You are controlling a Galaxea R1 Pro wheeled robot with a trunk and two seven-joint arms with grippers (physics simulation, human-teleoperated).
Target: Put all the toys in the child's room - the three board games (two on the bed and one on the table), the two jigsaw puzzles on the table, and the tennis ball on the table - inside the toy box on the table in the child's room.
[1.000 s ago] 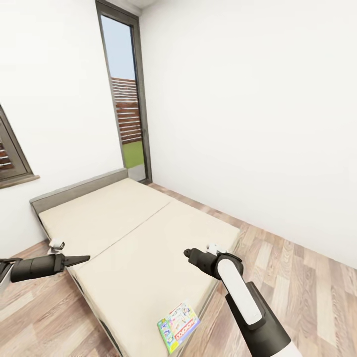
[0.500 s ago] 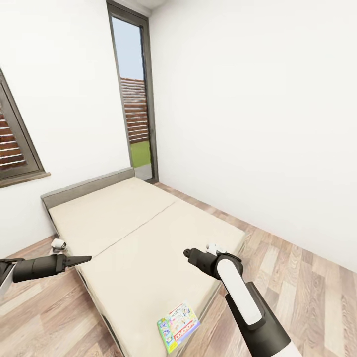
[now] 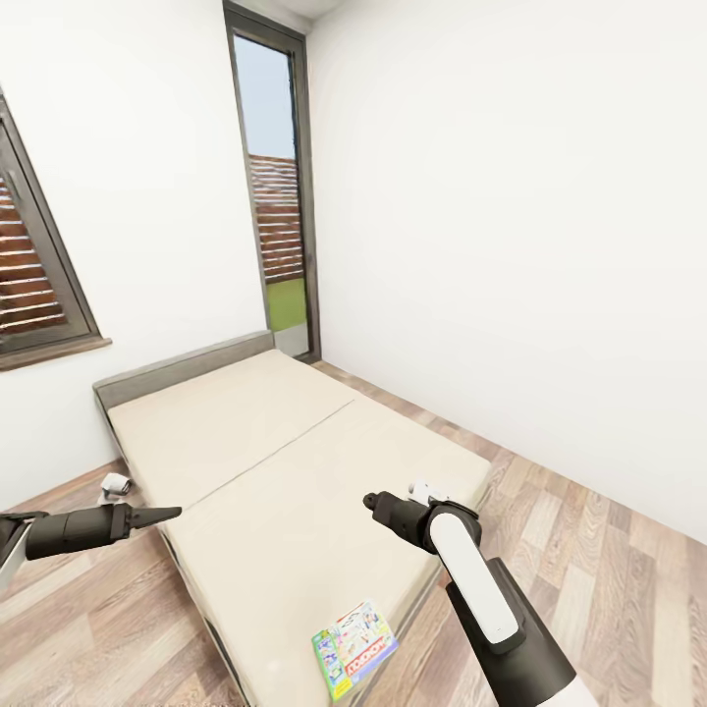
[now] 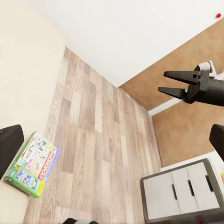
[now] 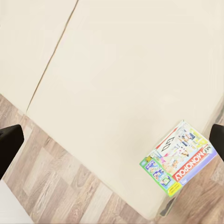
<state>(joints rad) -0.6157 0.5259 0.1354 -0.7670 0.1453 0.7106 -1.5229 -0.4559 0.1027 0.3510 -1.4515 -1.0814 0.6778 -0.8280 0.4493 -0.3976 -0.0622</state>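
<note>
The view has swung left, the low beige bed [image 3: 295, 471] sitting further right than before. A pale blue-green, red-banded board game box [image 3: 354, 649] lies flat at its near corner. The right gripper [image 4: 179, 84] hangs spread and empty; the left gripper [image 3: 157, 514] is spread too.

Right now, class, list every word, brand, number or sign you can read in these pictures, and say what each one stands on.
"MONOPOLY": white letters on the red band of the board game lying flat at the corner of the bed.
A small word before it on the red band: "MY".
Other print on the box lid: "GO"; small cartoon pictures and text, too blurred to read.
No other readable text.
</note>
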